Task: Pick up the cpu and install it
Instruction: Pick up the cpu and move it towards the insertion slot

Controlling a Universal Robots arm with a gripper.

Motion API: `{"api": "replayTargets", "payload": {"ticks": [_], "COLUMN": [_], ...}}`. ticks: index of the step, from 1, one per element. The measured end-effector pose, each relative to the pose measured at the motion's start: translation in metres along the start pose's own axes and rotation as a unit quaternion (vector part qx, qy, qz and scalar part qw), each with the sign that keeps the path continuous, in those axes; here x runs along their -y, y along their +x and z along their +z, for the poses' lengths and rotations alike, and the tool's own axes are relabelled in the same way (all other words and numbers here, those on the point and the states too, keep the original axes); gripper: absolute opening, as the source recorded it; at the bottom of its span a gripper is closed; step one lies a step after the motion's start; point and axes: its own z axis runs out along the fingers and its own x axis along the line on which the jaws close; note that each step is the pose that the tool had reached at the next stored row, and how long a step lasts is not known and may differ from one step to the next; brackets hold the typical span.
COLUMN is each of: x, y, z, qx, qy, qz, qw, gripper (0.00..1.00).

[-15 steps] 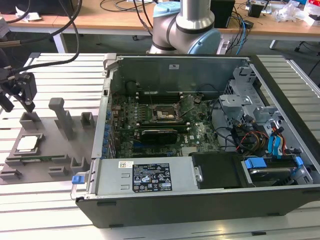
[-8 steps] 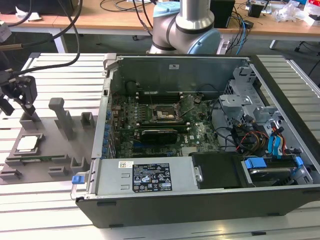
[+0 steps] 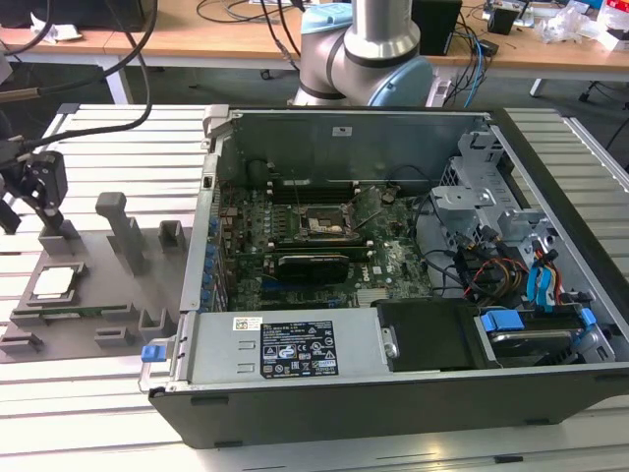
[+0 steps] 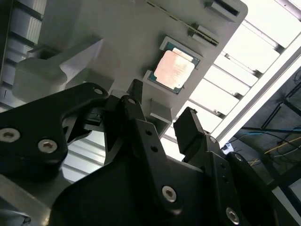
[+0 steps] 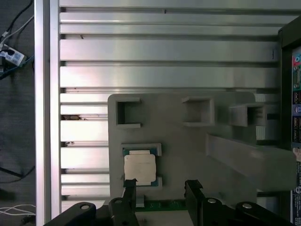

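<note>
Black two-finger pincer [image 3: 41, 197] hangs spread and empty above a flat grey plastic tray with upright holders [image 3: 103, 280]. The tray lies on the ribbed aluminium surface [image 3: 79, 413], near the surface's edge on the exterior view's left. Small square silvery-topped cpu [image 3: 54, 283] sits flat in a framed recess near the tray's outer edge, untouched. In both wrist views the cpu [image 5: 139, 168] lies just beyond one fingertip [image 5: 130, 186], off-centre from the gap. Open black computer case [image 3: 393, 393] stands beside the tray.
</note>
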Motion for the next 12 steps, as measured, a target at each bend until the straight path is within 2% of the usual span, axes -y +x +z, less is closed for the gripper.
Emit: {"api": "replayTargets", "payload": {"ticks": [12], "x": [0.0000], "y": [0.0006], "z": [0.0123], "qx": [-0.0001], "qy": [0.0000], "qz": [0.000], "qw": [1.0000], "gripper": [0.55]}}
